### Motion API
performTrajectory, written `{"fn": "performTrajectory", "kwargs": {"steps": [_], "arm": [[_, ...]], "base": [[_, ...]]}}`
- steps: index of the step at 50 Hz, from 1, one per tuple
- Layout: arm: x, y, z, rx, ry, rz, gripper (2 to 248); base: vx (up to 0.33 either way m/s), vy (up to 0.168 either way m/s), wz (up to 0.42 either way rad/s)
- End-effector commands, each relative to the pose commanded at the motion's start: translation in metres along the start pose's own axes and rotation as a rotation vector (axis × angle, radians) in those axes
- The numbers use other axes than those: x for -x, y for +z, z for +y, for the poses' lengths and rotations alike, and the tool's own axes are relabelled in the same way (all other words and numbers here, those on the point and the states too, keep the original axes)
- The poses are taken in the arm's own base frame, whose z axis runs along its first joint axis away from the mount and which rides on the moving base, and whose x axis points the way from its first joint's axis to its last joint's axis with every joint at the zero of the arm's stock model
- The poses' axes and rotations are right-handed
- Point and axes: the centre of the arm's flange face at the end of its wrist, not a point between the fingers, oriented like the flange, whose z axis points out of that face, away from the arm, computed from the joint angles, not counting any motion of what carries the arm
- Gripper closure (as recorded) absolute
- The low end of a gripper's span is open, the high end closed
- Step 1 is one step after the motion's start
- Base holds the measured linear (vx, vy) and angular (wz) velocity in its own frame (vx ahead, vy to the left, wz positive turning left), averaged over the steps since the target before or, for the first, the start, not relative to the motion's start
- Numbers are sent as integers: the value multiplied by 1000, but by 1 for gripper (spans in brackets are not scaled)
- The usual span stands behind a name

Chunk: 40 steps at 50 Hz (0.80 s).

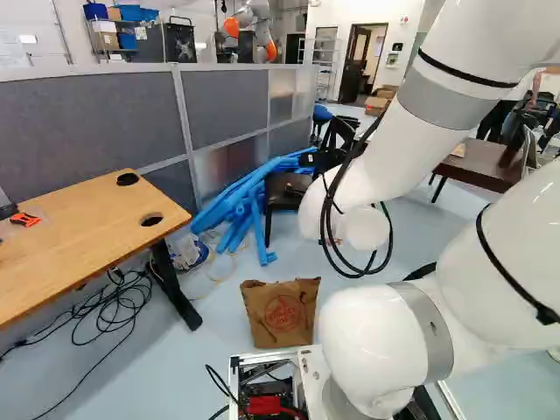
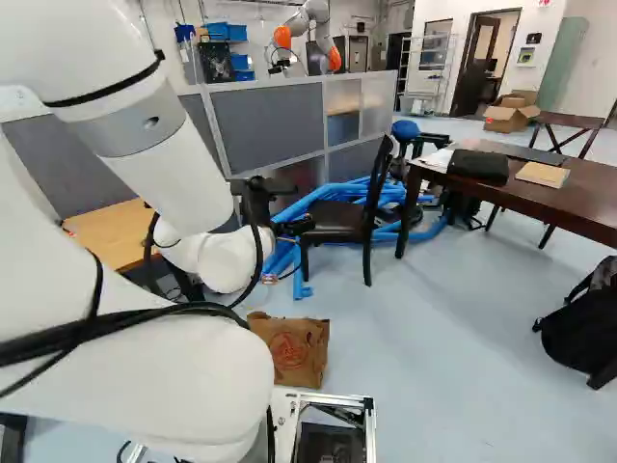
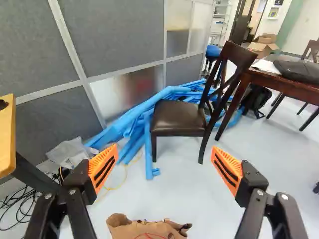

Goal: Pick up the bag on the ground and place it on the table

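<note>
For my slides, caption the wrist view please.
Open gripper with orange pads above a brown paper bag, chair and blue tubes beyond.

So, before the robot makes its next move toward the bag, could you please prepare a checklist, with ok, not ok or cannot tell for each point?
1. Gripper open: ok, its fingers stand wide apart.
2. Gripper free of any load: ok, it holds nothing.
3. Paper bag on the floor: ok, it stands there, just ahead of the base.
4. Gripper lined up with the bag: not ok, it points ahead toward the chair, with the bag below.
5. Which table is meant: cannot tell, a light wooden table and a dark table both show.
</note>
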Motion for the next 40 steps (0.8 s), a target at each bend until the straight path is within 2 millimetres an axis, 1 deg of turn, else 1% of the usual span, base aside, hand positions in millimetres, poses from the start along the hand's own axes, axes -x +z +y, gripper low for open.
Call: {"fn": "performTrajectory", "kwargs": {"steps": [16, 40], "arm": [[-7, 17, 0, -1, 0, -15, 3], [-19, 61, -15, -49, -26, -99, 3]], "base": [[-3, -1, 1], [0, 0, 0]]}}
